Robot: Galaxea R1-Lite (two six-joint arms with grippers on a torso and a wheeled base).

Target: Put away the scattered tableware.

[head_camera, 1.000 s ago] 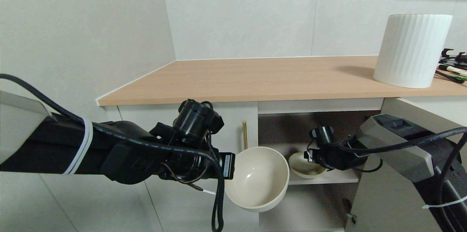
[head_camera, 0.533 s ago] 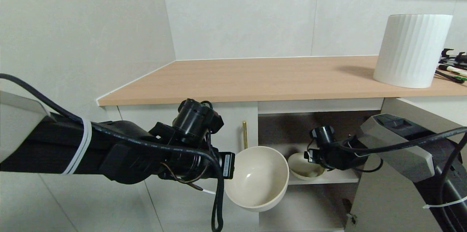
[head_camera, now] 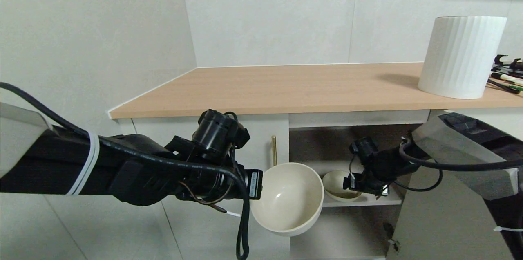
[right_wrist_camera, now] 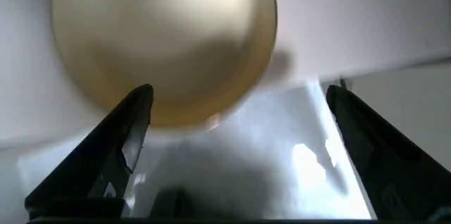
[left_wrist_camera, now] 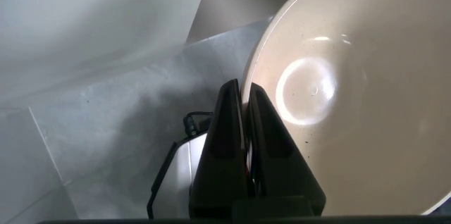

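Observation:
A large cream bowl (head_camera: 288, 198) hangs in front of the lower cabinet, tilted, with my left gripper (head_camera: 260, 183) shut on its near rim. In the left wrist view the two fingers (left_wrist_camera: 229, 118) of the left gripper (left_wrist_camera: 244, 89) pinch the rim of the large bowl (left_wrist_camera: 352, 97). A smaller cream bowl (head_camera: 340, 184) sits upright on the cabinet shelf (head_camera: 382, 199). My right gripper (head_camera: 354, 181) is just right of it, inside the open cabinet. In the right wrist view the right gripper (right_wrist_camera: 238, 96) is open, its fingers (right_wrist_camera: 127, 139) wide apart on the near side of the small bowl (right_wrist_camera: 162, 34).
A wooden countertop (head_camera: 286, 84) runs above the cabinet, carrying a white ribbed canister (head_camera: 461, 55) and some pens (head_camera: 506, 75) at the far right. A brass handle (head_camera: 274, 149) marks the shut left door. The open cabinet door (head_camera: 429, 223) stands at the right.
My right arm has moved slightly to the right, leaving the small bowl resting on the shelf. The left arm and large bowl have barely moved.

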